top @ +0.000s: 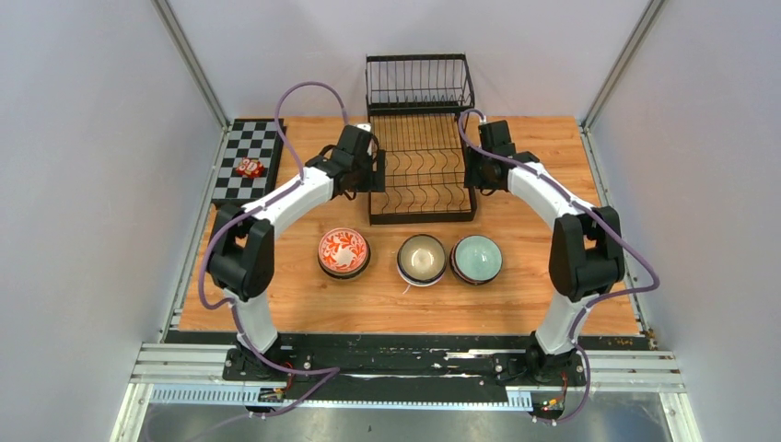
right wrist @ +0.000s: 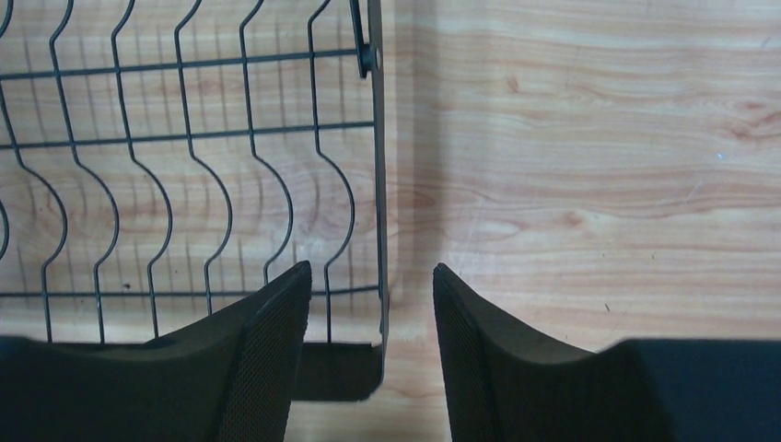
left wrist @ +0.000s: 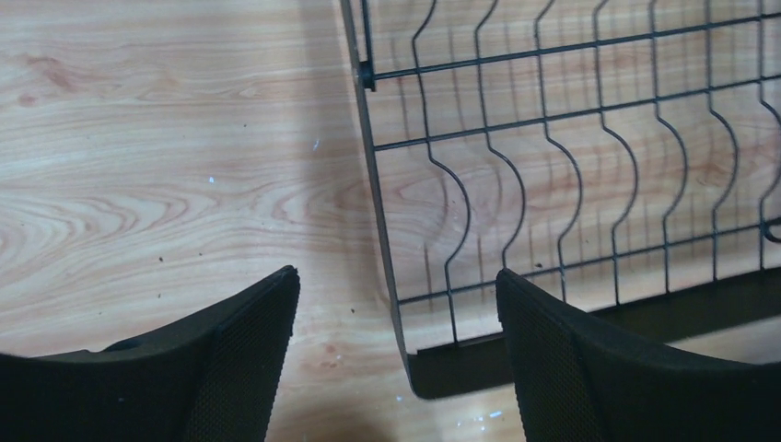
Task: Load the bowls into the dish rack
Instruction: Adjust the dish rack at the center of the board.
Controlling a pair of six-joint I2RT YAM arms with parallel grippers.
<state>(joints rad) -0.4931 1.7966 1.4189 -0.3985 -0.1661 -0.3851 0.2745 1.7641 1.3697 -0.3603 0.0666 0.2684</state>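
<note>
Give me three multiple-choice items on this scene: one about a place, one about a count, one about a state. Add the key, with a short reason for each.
1. Where are the bowls?
A. In the rack
B. In a row on the table, in front of the rack
C. Stacked in one pile

2. How many bowls show?
A. Two
B. Five
C. Three

3. How do the left fingers stand?
A. Open, with the rack's left edge showing between them
B. Shut on a bowl
C. Shut on nothing

Key:
1 B: the top view shows them side by side on the wood, and the rack holds none.
2 C: one red, one cream and one green are in view.
3 A: the left wrist view shows a wide gap, with the rack's side wire in it.
</note>
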